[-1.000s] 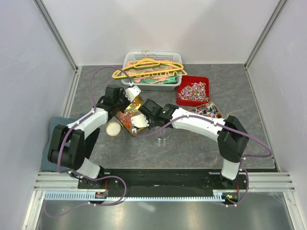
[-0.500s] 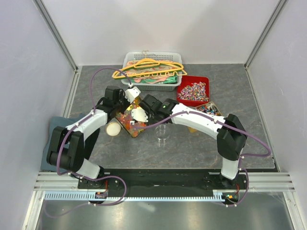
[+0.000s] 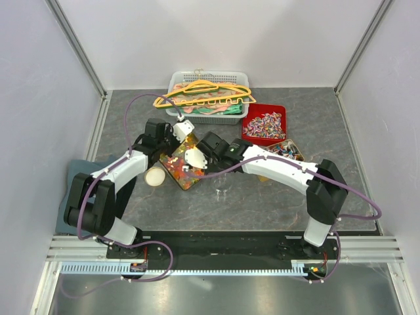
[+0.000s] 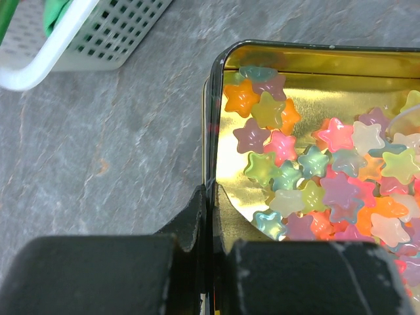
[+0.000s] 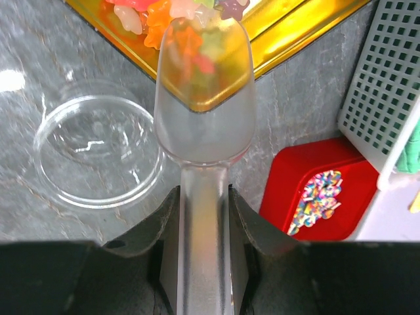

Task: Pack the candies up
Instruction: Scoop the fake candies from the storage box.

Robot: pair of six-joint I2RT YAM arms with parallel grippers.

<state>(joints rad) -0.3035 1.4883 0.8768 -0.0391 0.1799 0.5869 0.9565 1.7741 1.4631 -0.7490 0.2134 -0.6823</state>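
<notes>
**Scoop at the tin; transfer to cup not yet made**

The left end effector (image 4: 210, 211) is found closed on the near wall of a gold tin (image 4: 341, 88), one finger outside and one inside, so that the tin is steadied on the desk (image 4: 98, 164). The star-shaped gummies (image 4: 328, 177) are heaped in the tin, with a bare patch along its far side.

The right end effector (image 5: 203, 203) is clamped on the handle of a clear scoop (image 5: 203, 111). The scoop's bowl is held over the tin's corner, its lip at the edge of the heap. Coloured shapes are seen through the bowl, but whether they lie in it or beneath it cannot be told.

A clear cup (image 5: 98, 151) stands just beside the tin and appears empty. The wrapped pieces (image 5: 320, 193) are held in a red tray (image 5: 282, 180) near a white basket (image 5: 387, 85), apart from the work.

The step in hand is judged to be the loading of the scoop. For the next move, the scoop should be carried away from the heap, toward the cup. The bowl should be kept level as it is carried over the tin wall to the cup. The tin should be kept pinned, since a shove from the scoop could slide it.
</notes>
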